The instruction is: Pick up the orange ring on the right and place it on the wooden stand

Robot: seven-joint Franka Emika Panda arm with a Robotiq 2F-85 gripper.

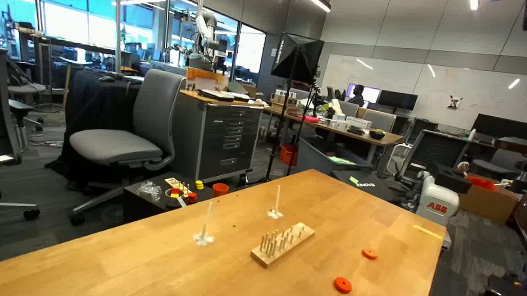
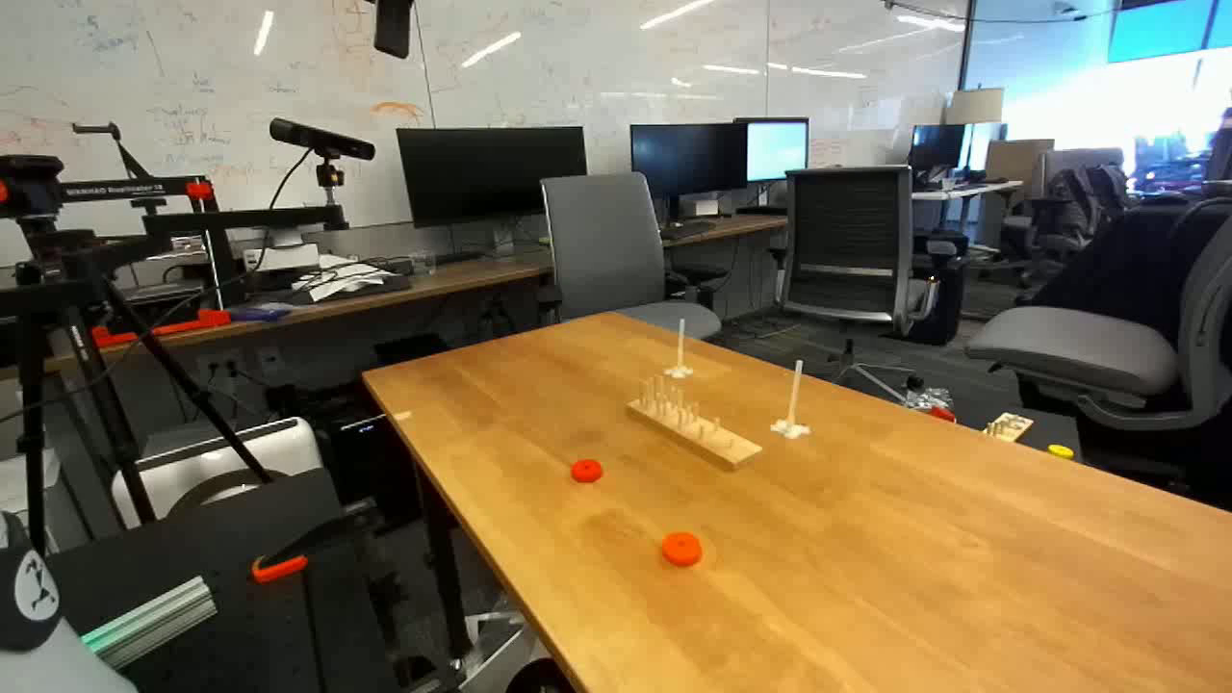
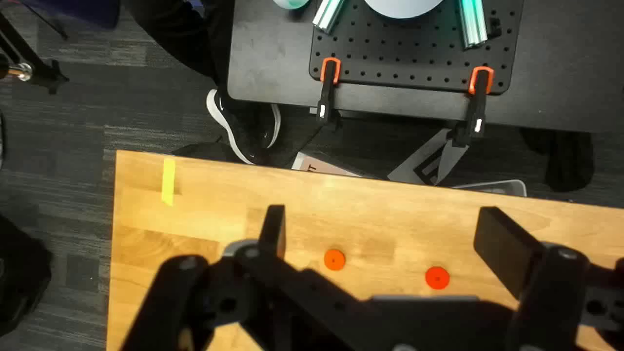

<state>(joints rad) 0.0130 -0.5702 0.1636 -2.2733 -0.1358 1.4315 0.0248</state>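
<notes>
Your Robotiq gripper (image 3: pixel 382 231) is standing with fingers (image 3: pixel 507 251) wide apart — gripping nothing — while the right-hand orange ring (image 2: pixel 681 549) you are seeing in both exterior views is lying on the wooden tabletop (image 2: pixel 914 558), apart from its twin (image 2: pixel 586 471) and the wooden stand (image 2: pixel 693 431).

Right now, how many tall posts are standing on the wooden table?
2. In an exterior view, one tall post stands behind the wooden stand, the other tall post to the stand's right; the wrist view shows neither.
</notes>
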